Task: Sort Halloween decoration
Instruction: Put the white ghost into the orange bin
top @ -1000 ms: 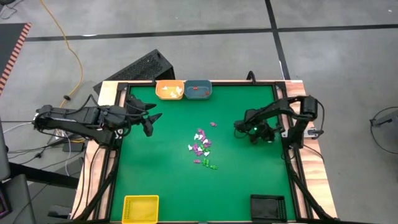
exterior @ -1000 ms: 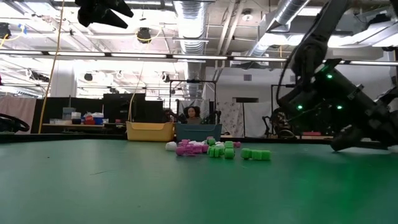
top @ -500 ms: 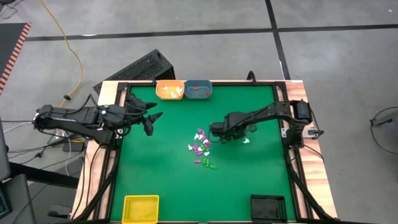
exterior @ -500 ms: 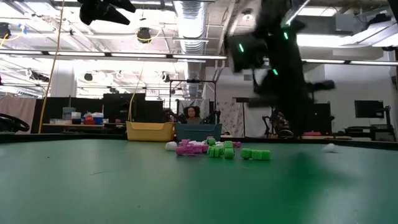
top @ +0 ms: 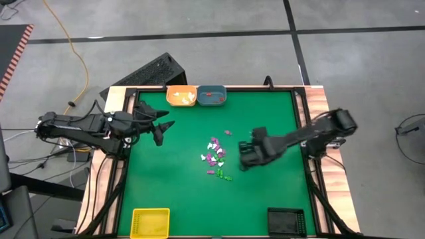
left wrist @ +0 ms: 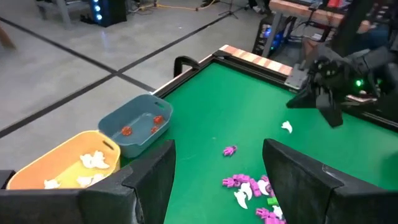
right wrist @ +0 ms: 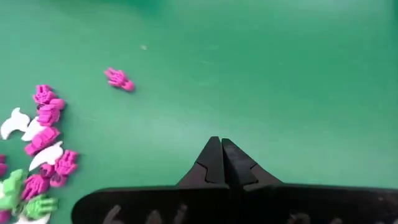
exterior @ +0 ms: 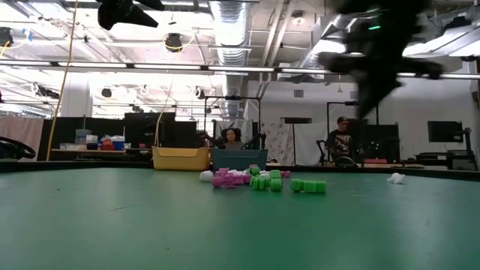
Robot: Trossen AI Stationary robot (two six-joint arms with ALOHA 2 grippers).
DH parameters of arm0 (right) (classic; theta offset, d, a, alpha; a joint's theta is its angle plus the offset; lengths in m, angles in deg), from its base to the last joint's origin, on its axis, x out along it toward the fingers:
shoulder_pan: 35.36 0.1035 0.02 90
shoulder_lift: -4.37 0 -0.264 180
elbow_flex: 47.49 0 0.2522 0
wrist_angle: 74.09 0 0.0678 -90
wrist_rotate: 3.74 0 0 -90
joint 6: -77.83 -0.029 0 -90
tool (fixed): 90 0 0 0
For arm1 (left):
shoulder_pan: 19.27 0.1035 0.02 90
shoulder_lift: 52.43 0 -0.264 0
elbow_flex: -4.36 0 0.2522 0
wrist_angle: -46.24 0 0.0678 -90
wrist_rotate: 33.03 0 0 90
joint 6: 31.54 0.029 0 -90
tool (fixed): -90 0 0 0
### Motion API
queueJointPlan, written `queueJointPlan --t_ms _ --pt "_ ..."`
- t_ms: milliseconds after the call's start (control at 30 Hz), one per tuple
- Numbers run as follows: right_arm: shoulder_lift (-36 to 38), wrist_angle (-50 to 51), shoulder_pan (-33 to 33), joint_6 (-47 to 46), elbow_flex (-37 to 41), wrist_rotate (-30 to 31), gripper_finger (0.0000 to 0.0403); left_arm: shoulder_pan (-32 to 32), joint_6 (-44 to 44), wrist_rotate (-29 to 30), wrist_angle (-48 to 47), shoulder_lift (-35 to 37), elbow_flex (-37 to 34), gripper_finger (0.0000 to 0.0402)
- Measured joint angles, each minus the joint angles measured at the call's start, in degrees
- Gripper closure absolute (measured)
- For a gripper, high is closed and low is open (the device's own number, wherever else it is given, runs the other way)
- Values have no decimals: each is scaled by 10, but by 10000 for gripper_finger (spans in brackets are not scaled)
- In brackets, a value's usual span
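Note:
The Halloween decoration is a small heap of purple, white and green trinkets [top: 216, 158] lying mid-table, also seen in the right wrist view [right wrist: 38, 149]. One purple trinket [top: 227, 132] lies apart on the far side of the heap. A white one [left wrist: 286, 127] rests on the cloth toward the right edge. My right gripper [right wrist: 221, 148] hangs shut above the table just right of the heap [top: 244, 159], slanting down, with nothing in it. My left gripper [top: 161, 128] waits open, high over the table's left side.
At the far edge an orange tray [top: 180, 95] holds white pieces and a blue tray [top: 212, 96] holds orange-red ones. A yellow tray [top: 150, 222] and a black tray [top: 286, 221] sit at the near edge. Open green cloth surrounds the heap.
My right gripper has swung from low at the table's right side toward the heap, then a little toward the near edge, rising and turning its wrist. A white trinket now shows on the cloth where the gripper stood.

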Motion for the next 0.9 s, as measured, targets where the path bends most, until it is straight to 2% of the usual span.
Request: queueJointPlan --t_ms 167,300,433,733,900 --pt "81 6 77 -139 107 1 399 0 21 -3 17 0 0 170" --pt "94 -11 123 -223 173 -2 370 0 20 -3 18 0 0 170" --pt "81 -85 129 -204 219 9 312 0 17 -2 18 0 0 170" --pt "13 -101 121 -209 226 82 155 0 16 -1 3 0 0 170" --pt "-24 -104 115 -211 226 101 118 0 16 -1 -23 0 0 170"
